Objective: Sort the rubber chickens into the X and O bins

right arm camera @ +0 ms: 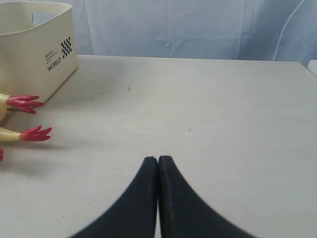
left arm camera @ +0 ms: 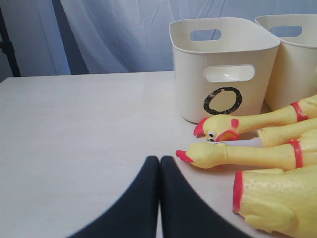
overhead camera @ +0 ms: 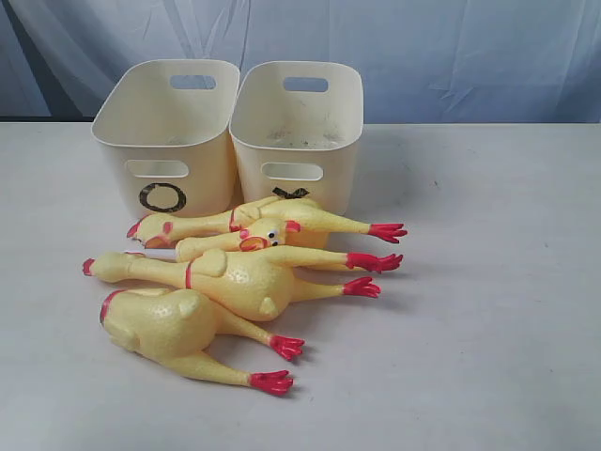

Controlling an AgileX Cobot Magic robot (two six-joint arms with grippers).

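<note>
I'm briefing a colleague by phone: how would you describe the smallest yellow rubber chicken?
On the table, a cream plastic O tub and X tub stand at the back, yellow rubber chickens lying in a row before them. The small slim chicken is second from the tubs, between the rearmost large chicken and the next large one. It alone is short and thin.

1. Rubber chickens: yellow, with red combs, neck bands and feet.
2. O bin: cream, marked with a black ring.
3. X bin: cream, its black mark partly hidden; a black-and-white chequered label on one side.
4. Desk: off-white.
5. Backdrop: pale blue.
6. Jaws: black.
</note>
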